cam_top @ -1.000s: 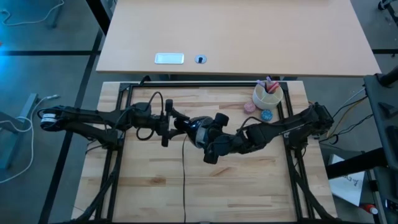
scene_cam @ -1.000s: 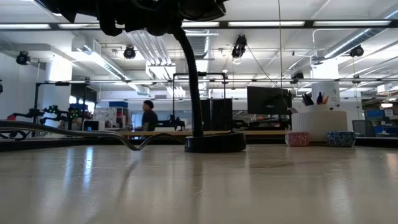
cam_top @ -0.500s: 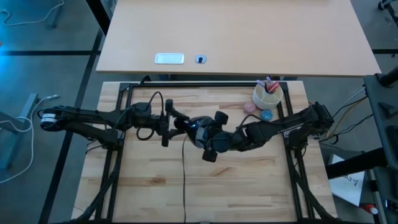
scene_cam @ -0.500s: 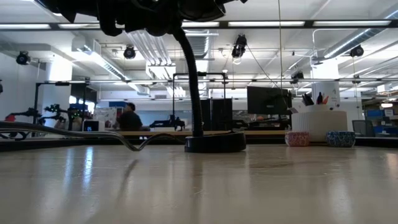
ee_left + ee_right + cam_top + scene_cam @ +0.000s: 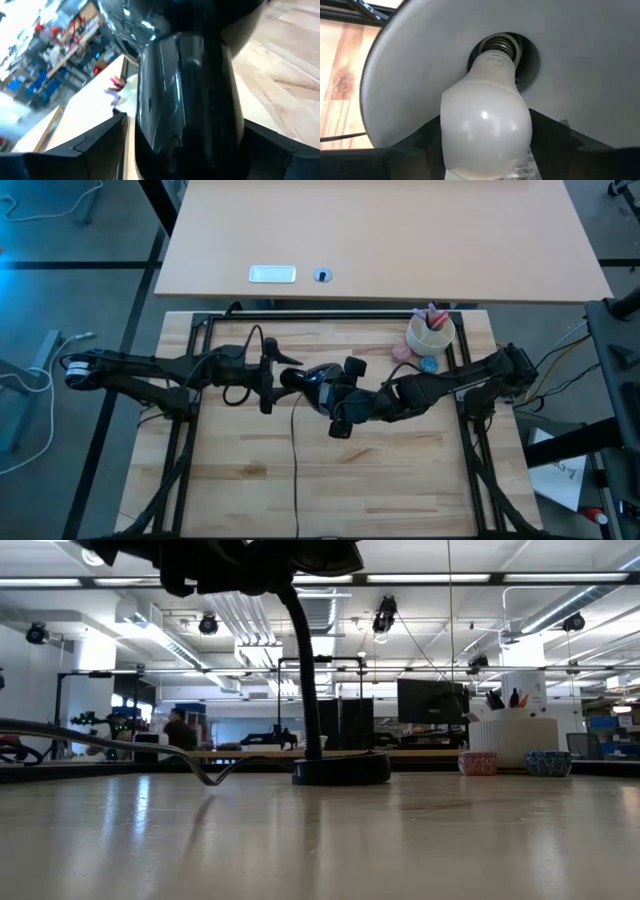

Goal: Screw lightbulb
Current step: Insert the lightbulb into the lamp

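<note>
The black desk lamp stands on its round base at mid-table, its gooseneck rising to the head. The white lightbulb sits in the silvery shade, its threaded end at the socket. My right gripper is shut on the bulb and comes from the table's right. My left gripper comes from the left, shut on the lamp head's black barrel. The bulb is hidden in the high view. My left gripper pinches the lamp head's black barrel between its two fingers, coming level from the table's left. The head stays above the table on its gooseneck. My right gripper pinches the bulb's round globe between its two fingers, one on each side. The bulb's neck points away from the gripper into the shade's socket.
A white cup with pens stands at the far right, with a short pink cylinder and a short blue cylinder beside it. The lamp's cable runs toward the near edge. A dark frame borders the table.
The lamp's base has shifted a little sideways on the table and its cable has moved with it. Both grippers keep their holds.
</note>
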Available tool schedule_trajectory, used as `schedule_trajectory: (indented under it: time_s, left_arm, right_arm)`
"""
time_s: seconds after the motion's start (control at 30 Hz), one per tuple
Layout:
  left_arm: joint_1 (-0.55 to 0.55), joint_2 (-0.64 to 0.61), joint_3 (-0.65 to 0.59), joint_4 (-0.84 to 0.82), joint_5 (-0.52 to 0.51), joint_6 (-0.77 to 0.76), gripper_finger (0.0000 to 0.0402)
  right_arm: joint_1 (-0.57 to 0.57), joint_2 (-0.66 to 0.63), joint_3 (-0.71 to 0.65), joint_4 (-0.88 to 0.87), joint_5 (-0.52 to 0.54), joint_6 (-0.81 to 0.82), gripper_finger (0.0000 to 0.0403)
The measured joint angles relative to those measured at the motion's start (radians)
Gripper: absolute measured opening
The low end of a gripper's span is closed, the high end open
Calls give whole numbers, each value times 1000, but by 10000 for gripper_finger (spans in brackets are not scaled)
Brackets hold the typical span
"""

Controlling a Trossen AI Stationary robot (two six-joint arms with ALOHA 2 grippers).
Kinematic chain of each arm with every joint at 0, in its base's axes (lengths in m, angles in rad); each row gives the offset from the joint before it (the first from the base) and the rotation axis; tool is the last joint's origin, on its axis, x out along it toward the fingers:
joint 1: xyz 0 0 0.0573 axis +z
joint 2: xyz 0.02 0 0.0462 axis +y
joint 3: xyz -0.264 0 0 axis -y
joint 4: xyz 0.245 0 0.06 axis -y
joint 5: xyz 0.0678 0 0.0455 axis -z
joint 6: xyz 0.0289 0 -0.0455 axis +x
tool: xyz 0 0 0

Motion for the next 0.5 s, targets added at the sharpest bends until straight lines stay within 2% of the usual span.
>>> schedule_trajectory:
  time_s: [0.17, 0.4, 0.5]
  left_arm:
    - [-37, 38, 136, -202, -127, -77, 319]
    - [-85, 147, 357, -519, -305, -270, 319]
    - [-95, 199, 441, -621, -349, -341, 320]
  right_arm:
    - [-13, 0, 1, 1, 3, 16, 220]
    - [-23, 0, 1, 2, 4, 42, 217]
    - [-24, 0, 1, -1, 7, 43, 222]
